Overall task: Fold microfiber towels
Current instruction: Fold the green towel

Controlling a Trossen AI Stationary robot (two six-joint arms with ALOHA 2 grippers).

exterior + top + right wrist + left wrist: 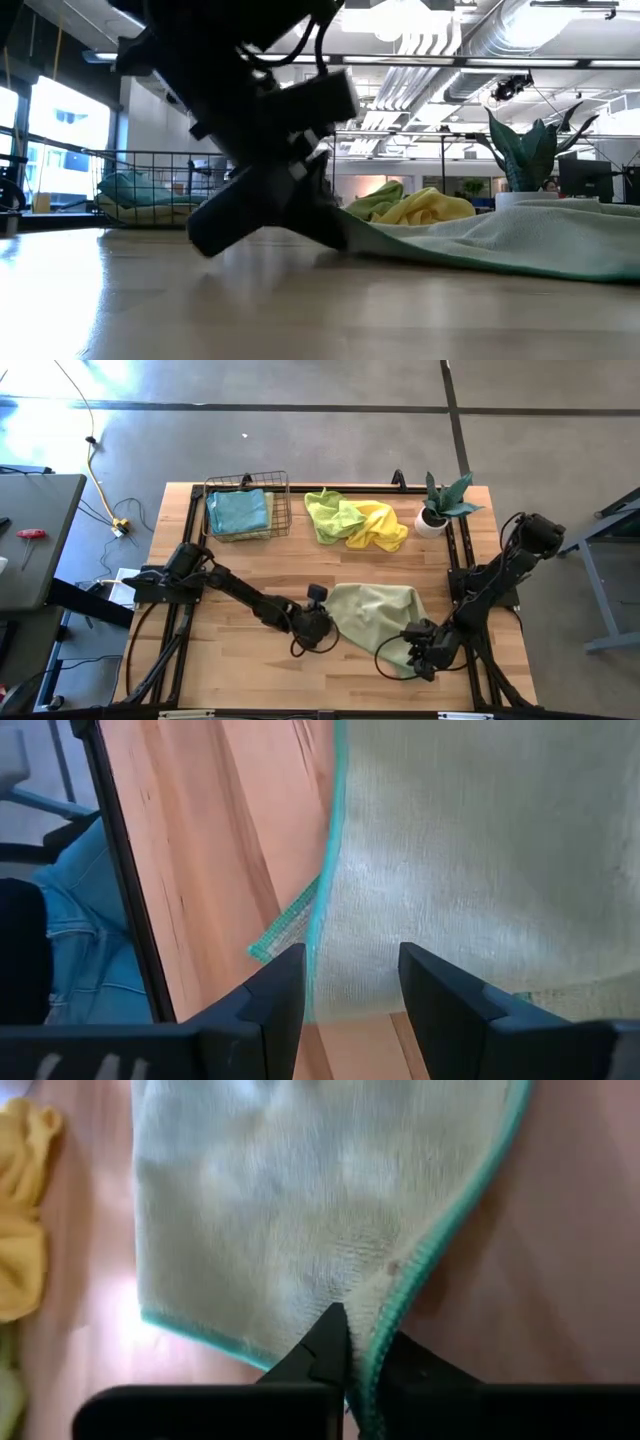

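A pale sage green microfiber towel (375, 612) with a teal hem lies rumpled on the wooden table, right of centre. My left gripper (318, 626) is at its left near corner, shut on the hem. My right gripper (350, 982) stands open over the towel's near right part (405, 652), one finger on either side of the hemmed edge (322, 920). A lime green towel (328, 512) and a yellow towel (380, 525) lie bunched at the far middle. A light blue towel (238, 512) lies in the wire basket (282, 500). My left gripper pinches the sage towel's teal-hemmed edge (385, 1320) between its two fingers, close to a corner. The fingers slant down from the table's left. The cloth fans out flat on the table beyond them; in the low view the held edge (352, 228) sits just above the wood. My right gripper: I cannot tell whether its fingers touch the towel.
A potted plant (440, 508) stands at the far right. The black frame rail (125, 880) runs along the table's edge beside my right gripper, with blue denim (70, 930) beyond it. Bare wood (230, 650) shows at the near left.
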